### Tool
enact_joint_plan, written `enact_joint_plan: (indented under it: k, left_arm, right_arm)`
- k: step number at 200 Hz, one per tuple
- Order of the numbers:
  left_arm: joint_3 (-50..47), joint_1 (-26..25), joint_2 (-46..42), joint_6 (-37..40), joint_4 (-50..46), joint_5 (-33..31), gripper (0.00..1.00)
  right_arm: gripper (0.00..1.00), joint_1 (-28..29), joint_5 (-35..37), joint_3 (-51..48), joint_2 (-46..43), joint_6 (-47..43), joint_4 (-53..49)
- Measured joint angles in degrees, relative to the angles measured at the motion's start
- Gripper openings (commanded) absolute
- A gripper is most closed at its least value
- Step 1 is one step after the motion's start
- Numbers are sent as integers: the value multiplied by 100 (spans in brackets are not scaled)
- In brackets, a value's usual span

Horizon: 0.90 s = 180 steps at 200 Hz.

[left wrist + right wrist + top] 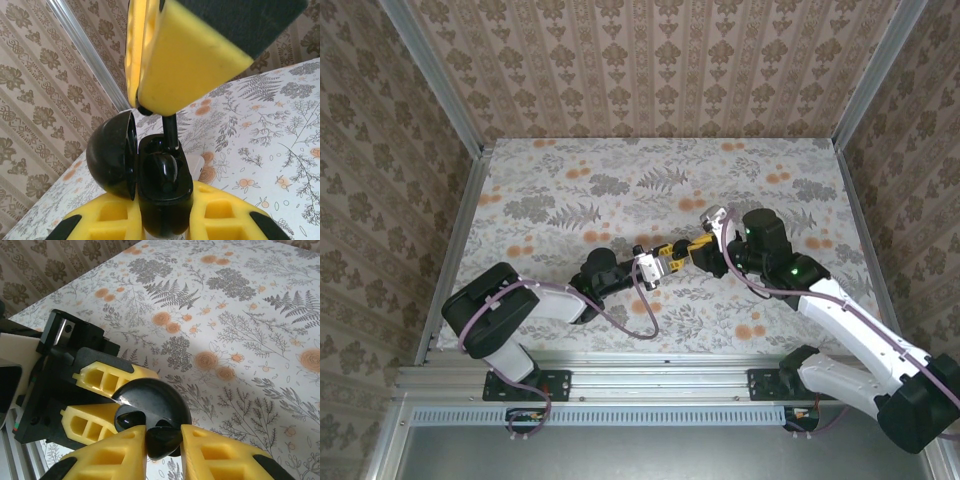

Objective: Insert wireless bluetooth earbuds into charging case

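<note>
I have the left gripper (165, 222) clamped shut on the lower body of the case (165, 200). As far as I can judge, it holds the case clear of the tabletop (270, 150), with the mouth turned toward the other arm. The case looks glossy black here, not white. Its lid (112, 155) hangs open to one side, which leaves the wells exposed. Held this way the case is a fixed target and cannot slide when I push into it.

The right gripper (162, 435) is pinched narrow on an earbud (161, 441), gripping the bulb so the stem is free to lead in. In the left wrist view the stem is at the case's rim, pointing down into a well. I judge it to be entering but not seated. A rounded glossy shape sits lower in the case, and I cannot tell whether it is the second earbud or an empty socket.

The next move calls for a short, straight push along the stem, then a release. If the stem tilts slightly it could jam on the rim or twist the case in the left gripper.
</note>
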Motion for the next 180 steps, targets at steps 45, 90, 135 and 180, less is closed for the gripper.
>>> enact_joint_plan:
  k: [45, 90, 135, 180]
  left_arm:
    - [0, 0, -20, -2, -11, -2, 1]
    - [0, 0, -20, -2, -46, -31, 1]
    - [0, 0, -20, -4, -46, -48, 1]
    - [0, 0, -22, -4, -42, -46, 1]
  right_arm:
    - [23, 11, 72, 0, 74, 0, 26]
    - [26, 22, 79, 0, 138, 2, 68]
    - [26, 26, 33, 0, 201, 7, 85]
    - [28, 37, -146, 0, 225, 59, 85]
